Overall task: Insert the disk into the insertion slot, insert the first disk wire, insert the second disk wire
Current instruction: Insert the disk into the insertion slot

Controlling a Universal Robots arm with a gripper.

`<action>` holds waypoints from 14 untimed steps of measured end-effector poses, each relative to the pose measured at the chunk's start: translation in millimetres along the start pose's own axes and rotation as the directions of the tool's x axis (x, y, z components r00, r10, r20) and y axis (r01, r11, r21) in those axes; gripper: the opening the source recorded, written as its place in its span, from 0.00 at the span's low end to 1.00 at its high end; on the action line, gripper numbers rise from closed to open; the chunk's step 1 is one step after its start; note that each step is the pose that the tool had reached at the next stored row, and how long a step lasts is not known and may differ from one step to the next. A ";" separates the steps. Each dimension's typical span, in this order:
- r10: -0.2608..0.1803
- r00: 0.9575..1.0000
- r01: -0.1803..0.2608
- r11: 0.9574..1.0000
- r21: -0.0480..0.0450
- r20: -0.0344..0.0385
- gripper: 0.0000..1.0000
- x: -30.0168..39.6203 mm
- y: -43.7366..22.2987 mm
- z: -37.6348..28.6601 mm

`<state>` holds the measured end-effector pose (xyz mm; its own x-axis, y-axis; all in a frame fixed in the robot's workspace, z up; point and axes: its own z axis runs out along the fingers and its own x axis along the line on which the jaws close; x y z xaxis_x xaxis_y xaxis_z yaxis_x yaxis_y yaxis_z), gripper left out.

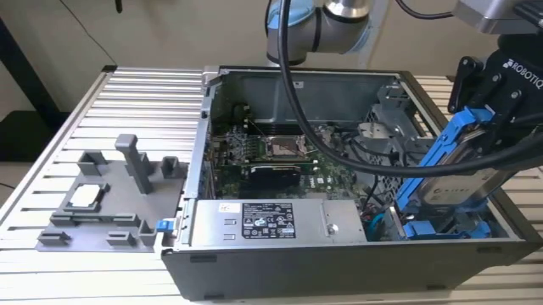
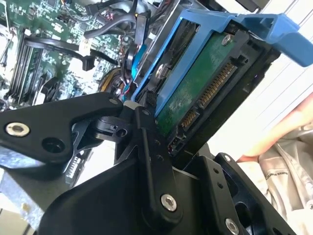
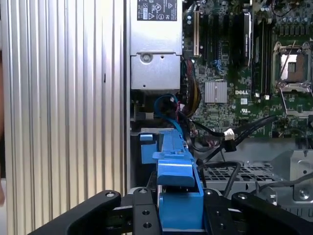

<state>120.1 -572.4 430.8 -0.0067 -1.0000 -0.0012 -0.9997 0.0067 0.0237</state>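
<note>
The pincer [image 1: 485,136] clamps the pale-labelled disk [image 1: 454,184], tilted above the insertion slot [image 1: 433,230].

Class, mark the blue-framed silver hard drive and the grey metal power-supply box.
Blue-framed silver hard drive [image 1: 454,187]: exterior view, pale label.
Grey metal power-supply box [image 1: 266,220]: exterior view, printed label.

This looked like a robotics lab bench. A robot arm [image 1: 318,25] hung over a ribbed aluminium table [image 1: 127,89] bearing an open computer case [image 1: 339,267] and a grey fixture [image 1: 102,197] of holders, before a plain beige wall [image 1: 170,32]. The case's side was off, its motherboard [image 1: 280,152] bare.
</note>
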 end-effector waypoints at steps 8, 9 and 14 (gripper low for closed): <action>0.000 1.000 0.000 1.000 0.000 0.000 0.33 0.0 -3.6 8.7; 0.000 1.000 0.000 1.000 0.000 0.000 0.33 0.0 -3.9 9.7; 0.000 1.000 0.000 1.000 0.000 0.000 0.33 0.0 -5.5 15.2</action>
<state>125.2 -572.4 415.6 -0.0063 -1.0000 -0.0014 -0.9997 0.0062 0.0237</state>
